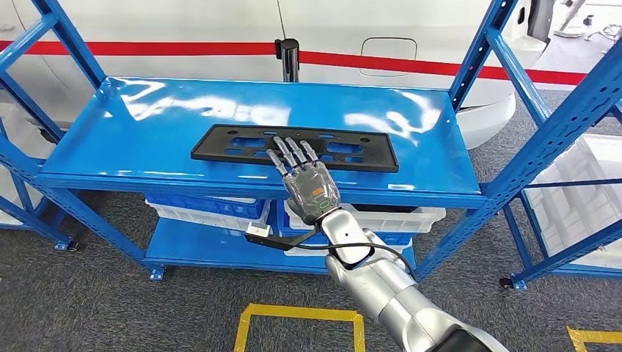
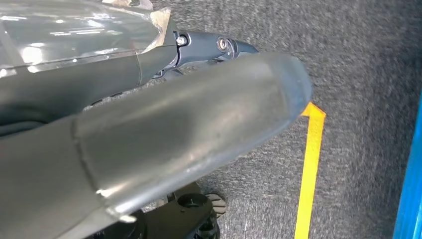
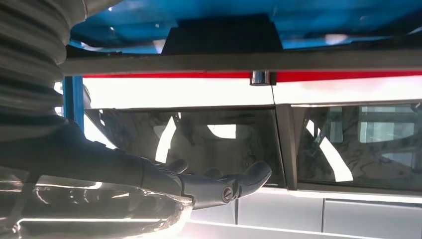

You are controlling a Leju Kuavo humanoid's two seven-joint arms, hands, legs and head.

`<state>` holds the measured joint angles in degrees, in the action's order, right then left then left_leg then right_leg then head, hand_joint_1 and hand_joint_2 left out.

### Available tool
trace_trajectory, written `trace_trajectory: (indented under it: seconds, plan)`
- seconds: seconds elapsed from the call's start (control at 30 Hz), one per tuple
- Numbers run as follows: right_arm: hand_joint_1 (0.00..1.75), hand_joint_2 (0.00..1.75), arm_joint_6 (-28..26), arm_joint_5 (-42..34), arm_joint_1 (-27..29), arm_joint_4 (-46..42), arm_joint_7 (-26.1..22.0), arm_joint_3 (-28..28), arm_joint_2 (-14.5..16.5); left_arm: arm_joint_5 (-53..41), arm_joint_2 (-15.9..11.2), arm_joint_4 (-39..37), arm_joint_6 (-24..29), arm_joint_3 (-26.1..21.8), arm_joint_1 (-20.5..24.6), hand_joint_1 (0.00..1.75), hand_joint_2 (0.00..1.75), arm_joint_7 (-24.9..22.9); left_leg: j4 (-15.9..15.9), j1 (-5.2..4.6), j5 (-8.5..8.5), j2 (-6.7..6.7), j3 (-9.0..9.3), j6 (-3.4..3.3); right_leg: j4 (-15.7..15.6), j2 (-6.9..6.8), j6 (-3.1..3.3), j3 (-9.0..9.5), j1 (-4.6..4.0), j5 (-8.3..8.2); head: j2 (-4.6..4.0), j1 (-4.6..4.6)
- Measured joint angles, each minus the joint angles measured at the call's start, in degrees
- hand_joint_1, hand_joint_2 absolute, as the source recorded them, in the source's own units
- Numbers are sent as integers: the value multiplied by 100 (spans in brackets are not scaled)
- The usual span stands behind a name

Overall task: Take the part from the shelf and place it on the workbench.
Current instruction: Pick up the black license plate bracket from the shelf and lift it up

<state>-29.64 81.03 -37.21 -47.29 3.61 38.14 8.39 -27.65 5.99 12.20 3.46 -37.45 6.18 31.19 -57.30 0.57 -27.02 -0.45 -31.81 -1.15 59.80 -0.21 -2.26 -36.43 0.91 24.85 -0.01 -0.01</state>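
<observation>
The right hand (image 1: pixel 308 178) reaches over the near edge of the blue shelf (image 1: pixel 147 139), fingers spread and extended, their tips over the near edge of the black part (image 1: pixel 220 144); whether they touch it cannot be told. It holds nothing. The flat, slotted part lies lengthwise mid-shelf. This looks like the reaching step; next, the fingers must close on the part's near edge before lifting. The left hand is open and empty.

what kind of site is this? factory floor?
Probably an automotive workshop or assembly area. Blue steel shelf racks carry a black plastic part and parts bins, a white car body stands behind a red barrier belt, and yellow floor tape marks positions.
</observation>
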Motion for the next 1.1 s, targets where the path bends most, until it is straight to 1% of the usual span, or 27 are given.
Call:
trace_trajectory:
  seconds: [0.03, 0.07, 0.13, 0.17, 0.2, 0.23, 0.3, 0.33, 0.37, 0.4, 0.43, 0.47, 0.5, 0.53, 0.6, 0.67, 0.7, 0.73, 0.8, 0.83, 0.87, 0.9, 0.97, 1.0, 1.03, 1.07, 1.1]
  plan:
    - [0, 175, 0, -8, -8, 1, -14, 2, 5, 7, 4, 0, 3, -1, 1, 0, 0, 2, -3, -6, -35, 2, 20, 37, -151, -2, 40, 81, -6, -42, 0, 0]
    - [0, 175, 0, -16, -14, 1, -31, 4, 10, 17, 7, 0, 7, -2, 3, 0, 0, 4, -3, -5, -66, 6, 38, 74, -188, 2, 92, 111, -21, -41, 1, 0]
    - [0, 175, 0, -29, -27, 0, -52, 8, 24, 37, 10, 1, 17, -4, 5, 0, 0, 10, -20, 33, -118, 21, 72, 142, -210, 20, 186, 155, -7, -21, 1, -2]
    - [0, 175, 0, -34, -39, 0, -61, 10, 37, 45, 14, 1, 25, -6, 7, 0, 0, 15, -117, 51, -173, 27, 48, 172, -225, 26, 237, 194, 8, -8, 1, -13]
    - [0, 175, 1, -39, -53, 0, -64, 13, 56, 47, 16, 1, 31, -8, 9, 0, 0, 21, -328, 63, -271, 29, -44, 200, -240, 31, 287, 239, 25, 8, 1, -25]
    - [0, 175, 2, -43, -64, 2, -67, 17, 74, 49, 19, 1, 38, -11, 7, 0, 0, 28, -644, 71, -401, 29, -205, 222, -246, 33, 331, 277, 25, 29, 1, -36]
    - [0, 175, 5, -48, -69, 12, -70, 33, 96, 50, 24, -1, 50, -16, -7, 0, 0, 36, -1366, 78, -635, 28, -660, 262, -245, 34, 392, 329, 8, 83, 1, -45]
    - [0, 175, 9, -48, -64, 21, -71, 42, 98, 50, 25, -1, 57, -18, -17, 0, 0, 38, -1565, 81, -626, 29, -842, 273, -244, 39, 398, 360, 1, 114, 1, -45]
    - [0, 175, 11, -48, -59, 28, -73, 49, 99, 50, 26, -1, 63, -19, -25, 0, 0, 39, -1566, 84, -504, 29, -932, 278, -243, 48, 394, 397, -3, 148, 1, -47]
    - [0, 175, 14, -48, -57, 34, -73, 53, 101, 50, 26, -1, 67, -19, -29, 0, 0, 39, -1372, 89, -295, 30, -918, 274, -242, 56, 380, 443, -3, 185, 1, -47]
    - [0, 175, 15, -48, -57, 38, -73, 55, 105, 50, 26, -1, 70, -20, -30, 0, 0, 40, -990, 93, -12, 33, -798, 262, -242, 64, 362, 497, -3, 226, 1, -47]
    - [0, 175, 16, -49, -61, 39, -73, 55, 109, 51, 26, -1, 71, -20, -29, 0, 0, 40, -610, 86, 188, 35, -644, 247, -243, 68, 336, 542, -18, 266, 1, -47]
    - [0, 175, 21, -49, -70, 39, -73, 56, 112, 51, 26, -1, 71, -21, -26, 0, 0, 44, -315, 77, 314, 33, -517, 224, -242, 71, 304, 576, -36, 304, 1, -46]
    - [0, 175, 29, -49, -78, 40, -73, 57, 114, 52, 28, -2, 71, -21, -23, 0, 0, 48, -130, 62, 364, 31, -433, 195, -244, 72, 271, 595, -52, 337, 1, -45]
    - [0, 175, 51, -48, -92, 40, -77, 61, 117, 52, 31, -2, 73, -21, -20, 0, 0, 58, -74, 28, 316, 22, -403, 123, -268, 74, 206, 613, -63, 377, 0, -47]
    - [0, 175, 64, -46, -99, 39, -81, 67, 130, 52, 39, -2, 76, -21, -23, 0, 0, 66, -11, 35, 308, 23, -338, 44, -244, 57, 147, 607, -70, 423, 1, -44]
    - [0, 175, 71, -44, -107, 39, -82, 72, 136, 52, 43, -2, 78, -22, -23, 0, 0, 69, 25, 45, 305, 27, -292, 3, -86, 47, 136, 531, -72, 491, 1, -40]
    - [0, 175, 80, -43, -109, 38, -82, 75, 137, 52, 46, -2, 81, -22, -22, 0, 0, 71, 50, 55, 295, 30, -248, -33, 213, 37, 143, 370, -70, 597, 1, -37]
    - [0, 175, 99, -38, -86, 39, -82, 80, 119, 52, 48, -2, 86, -24, -20, 0, 0, 72, 57, 43, 246, 29, -196, -84, 1051, 33, 172, -132, -53, 848, 1, -35]
    - [0, 175, 112, -35, -62, 40, -81, 81, 107, 53, 49, -2, 87, -24, -22, 0, 0, 72, 57, 40, 219, 22, -173, -91, 1365, 33, 164, -360, -49, 904, 1, -36]
    - [0, 175, 131, -33, -42, 40, -81, 84, 98, 53, 50, -2, 88, -24, -26, 0, 0, 73, 55, 38, 189, 13, -144, -89, 1466, 33, 133, -490, -46, 859, 1, -34]
    - [0, 175, 153, -32, -32, 40, -80, 87, 95, 53, 52, -2, 89, -24, -30, 0, 0, 73, 54, 39, 160, 3, -107, -78, 1344, 32, 86, -505, -42, 720, 1, -35]
    - [0, 175, 209, -37, -34, 41, -79, 97, 96, 52, 62, -2, 103, -24, -33, 0, 0, 75, 50, 39, 92, -13, -21, -39, 566, 25, -2, -248, -27, 269, 1, -31]
    - [0, 175, 235, -41, -38, 42, -78, 102, 98, 52, 66, -2, 118, -24, -31, 0, 0, 75, 39, 26, 51, -21, 12, -9, 190, 23, -4, -91, -30, 82, 1, -32]
    - [0, 175, 264, -46, -41, 43, -75, 107, 99, 51, 69, -2, 140, -24, -29, 0, 0, 78, 31, 15, 14, -27, 37, 21, -77, 20, 19, 23, -26, -44, 1, -36]
    - [0, 175, 285, -50, -44, 44, -72, 113, 103, 50, 70, -2, 163, -24, -27, 0, 0, 81, 20, 8, -17, -32, 48, 32, -202, 20, 55, 79, -22, -103, 1, -43]
    - [0, 175, 300, -54, -47, 44, -69, 119, 108, 49, 71, -2, 180, -24, -26, 0, 0, 84, 11, 7, -41, -32, 57, 35, -221, 26, 88, 98, -23, -115, 1, -51]
